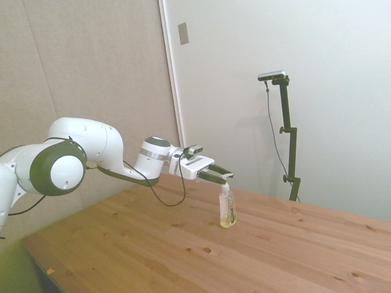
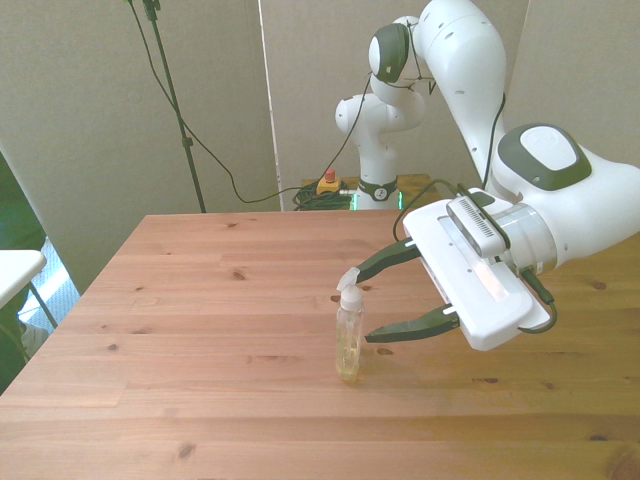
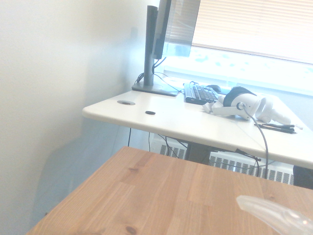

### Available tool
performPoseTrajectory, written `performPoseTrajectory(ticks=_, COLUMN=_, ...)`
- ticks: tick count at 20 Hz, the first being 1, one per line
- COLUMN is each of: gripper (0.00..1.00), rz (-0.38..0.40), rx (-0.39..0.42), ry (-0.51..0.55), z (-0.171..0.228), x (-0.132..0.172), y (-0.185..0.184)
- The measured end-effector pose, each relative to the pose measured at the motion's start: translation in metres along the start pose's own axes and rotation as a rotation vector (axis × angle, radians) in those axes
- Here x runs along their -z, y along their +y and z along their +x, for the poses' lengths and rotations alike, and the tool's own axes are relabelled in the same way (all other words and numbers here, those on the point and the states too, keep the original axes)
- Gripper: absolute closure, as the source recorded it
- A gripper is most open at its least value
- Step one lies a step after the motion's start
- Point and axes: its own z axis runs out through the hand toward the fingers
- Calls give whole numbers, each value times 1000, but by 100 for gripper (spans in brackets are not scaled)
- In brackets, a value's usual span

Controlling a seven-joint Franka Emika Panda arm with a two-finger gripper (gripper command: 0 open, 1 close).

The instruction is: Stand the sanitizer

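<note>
Front view, listed near to far.

Item 1: the tabletop [image 2: 200,400]. Pale wooden planks with knots, matte grain, flat, bare along its near edge.

Item 2: the sanitizer [image 2: 348,340]. Small clear plastic pump bottle, slim and flattened, pale yellowish liquid in its lower part, white pump head with a translucent spout. It stands upright on its base, about mid-width of the tabletop and nearer the near edge than the far one. The side view shows it upright too [image 1: 227,209]. The wrist view catches only a blurred translucent piece, probably the spout [image 3: 274,214].
Handling, as judged: light, rigid enough for a firm pinch, but smooth-walled and likely slippery; tall on a narrow base, so easily tipped by a sideways nudge. The best hold looks to be across the body below the collar, not on the pump head, which may turn or depress.

Item 3: the gripper [image 2: 370,305]. White housing, dark curved fingers spread wide, one either side of the pump head at neck height and apparently clear of the bottle; nothing is pinched. The task looks complete or nearly so.

Item 4: the white arm [image 2: 560,200], glossy rounded shells with dark joint caps.
</note>
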Motion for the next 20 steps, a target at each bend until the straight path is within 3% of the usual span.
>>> performPoseTrajectory(ticks=5, gripper=0, rz=9, rx=2, ry=-17, z=-6, x=15, y=10)
performPoseTrajectory(ticks=14, gripper=0, rz=-2, rx=0, ry=-28, z=2, x=14, y=39)
performPoseTrajectory(ticks=20, gripper=0, rz=19, rx=7, ry=-117, z=25, x=27, y=43)
